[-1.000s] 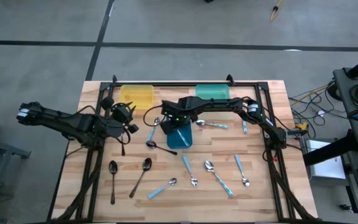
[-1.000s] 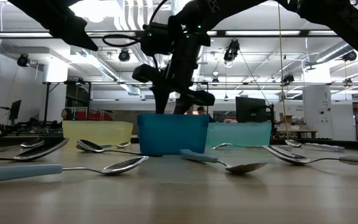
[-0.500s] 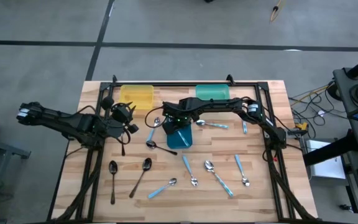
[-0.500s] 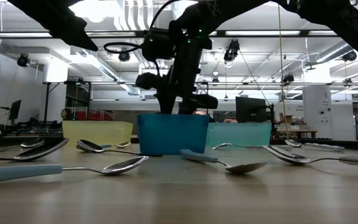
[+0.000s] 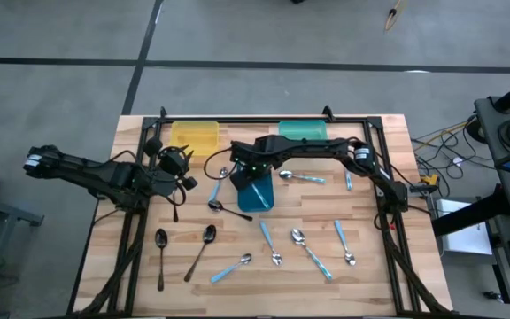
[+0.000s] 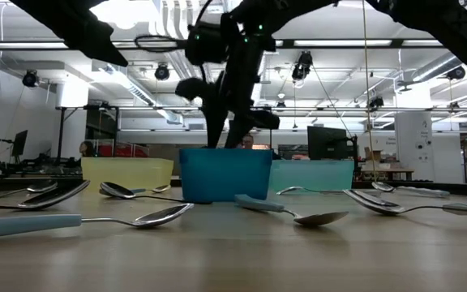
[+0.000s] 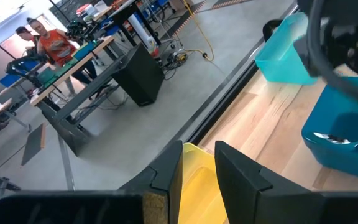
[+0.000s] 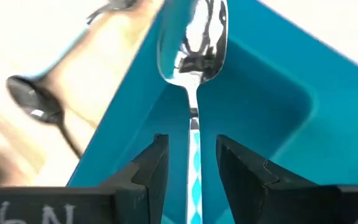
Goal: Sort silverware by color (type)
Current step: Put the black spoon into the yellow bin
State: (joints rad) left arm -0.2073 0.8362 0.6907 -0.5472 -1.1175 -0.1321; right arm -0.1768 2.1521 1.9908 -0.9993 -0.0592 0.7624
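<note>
**Blue-handled spoon over the blue tray**

Blue-handled spoon (image 8: 192,81) lying inside the blue tray (image 8: 272,118), bowl near the rim, between parted fingers (image 8: 151,171) of the right gripper (image 5: 244,173); not clamped. Other spoons (image 5: 308,251) scattered around the tray. Left gripper (image 5: 177,166) beside the yellow tray (image 5: 193,135), slightly open, empty.

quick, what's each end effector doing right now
left end effector: open, empty, beside the yellow tray.
right end effector: open around a blue-handled spoon in the blue tray.

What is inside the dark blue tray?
A blue-handled spoon lies in the blue tray, between the right gripper's open fingers. The gripper hides part of the tray floor.
</note>
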